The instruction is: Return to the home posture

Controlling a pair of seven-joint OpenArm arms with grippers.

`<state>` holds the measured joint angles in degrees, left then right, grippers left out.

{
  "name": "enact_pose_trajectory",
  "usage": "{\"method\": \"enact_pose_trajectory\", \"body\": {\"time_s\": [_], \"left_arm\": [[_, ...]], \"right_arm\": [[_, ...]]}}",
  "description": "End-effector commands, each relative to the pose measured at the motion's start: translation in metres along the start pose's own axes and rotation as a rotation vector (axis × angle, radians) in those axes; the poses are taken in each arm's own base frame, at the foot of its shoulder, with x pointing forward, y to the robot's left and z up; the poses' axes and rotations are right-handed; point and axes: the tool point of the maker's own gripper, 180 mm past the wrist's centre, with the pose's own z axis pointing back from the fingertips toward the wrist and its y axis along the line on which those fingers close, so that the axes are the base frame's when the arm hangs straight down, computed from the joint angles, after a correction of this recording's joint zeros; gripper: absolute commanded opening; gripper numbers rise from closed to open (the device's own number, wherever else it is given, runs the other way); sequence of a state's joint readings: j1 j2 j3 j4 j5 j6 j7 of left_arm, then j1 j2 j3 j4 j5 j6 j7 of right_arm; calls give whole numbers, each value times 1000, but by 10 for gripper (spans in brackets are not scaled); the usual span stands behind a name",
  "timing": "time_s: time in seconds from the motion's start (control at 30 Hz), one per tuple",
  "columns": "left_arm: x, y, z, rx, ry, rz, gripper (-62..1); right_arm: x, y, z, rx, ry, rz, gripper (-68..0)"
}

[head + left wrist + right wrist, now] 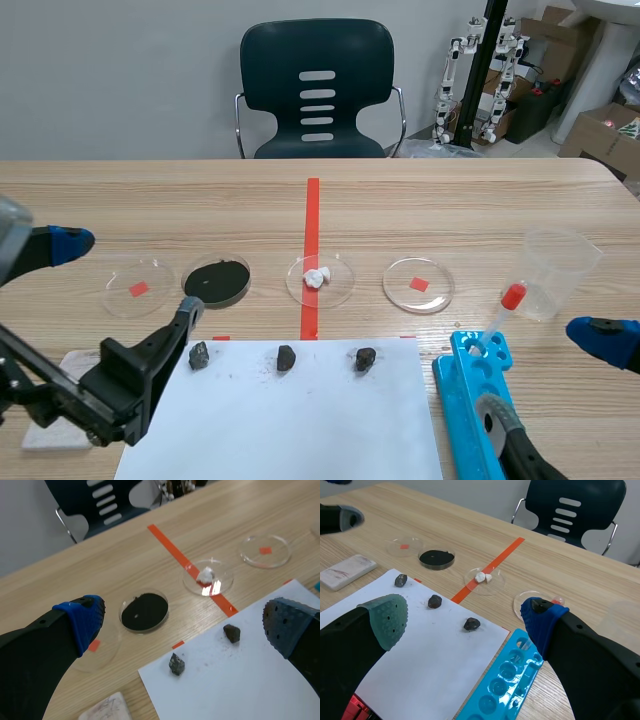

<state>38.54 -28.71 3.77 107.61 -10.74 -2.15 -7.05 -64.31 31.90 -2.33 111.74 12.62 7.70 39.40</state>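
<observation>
Over the worktop [200, 200], left gripper [185, 625] sits at eight o'clock, right gripper [465, 620] at four, both released and empty; best to retract upward first, clearing the pipette [497, 318] and rocks [286, 358].

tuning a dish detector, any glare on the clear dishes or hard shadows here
Left wrist view: bright glare patch on the dish with the white lump; scene view: only faint rim highlights on the clear dishes, small soft shadows under the rocks on the white paper; right wrist view: no strong glare, shadows soft.
</observation>
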Motion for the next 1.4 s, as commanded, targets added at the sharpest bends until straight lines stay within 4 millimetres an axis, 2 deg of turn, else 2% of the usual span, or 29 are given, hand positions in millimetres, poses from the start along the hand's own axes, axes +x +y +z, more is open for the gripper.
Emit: {"method": "enact_pose_trajectory", "body": {"time_s": [0.0,0.1,0.27,0.37,0.83,1.13,1.37], "left_arm": [[12,0,4,17,-55,32,14],[14,2,18,25,-75,37,14],[10,-17,32,-40,-79,-81,14],[14,-23,36,-56,-110,-98,14],[14,-23,36,-56,-108,-97,14],[-1,-21,35,-51,-24,-100,14],[0,-21,34,-51,-30,-101,14]], "right_arm": [[7,-4,-2,-10,-29,8,-201],[7,-4,-2,-10,-30,8,-201],[7,-4,-2,-10,-30,8,-201],[7,-4,-2,-10,-30,8,-201],[7,-4,-2,-10,-30,8,-201],[7,-4,-2,-10,-30,8,-201],[7,-4,-2,-10,-30,8,-201]]}}
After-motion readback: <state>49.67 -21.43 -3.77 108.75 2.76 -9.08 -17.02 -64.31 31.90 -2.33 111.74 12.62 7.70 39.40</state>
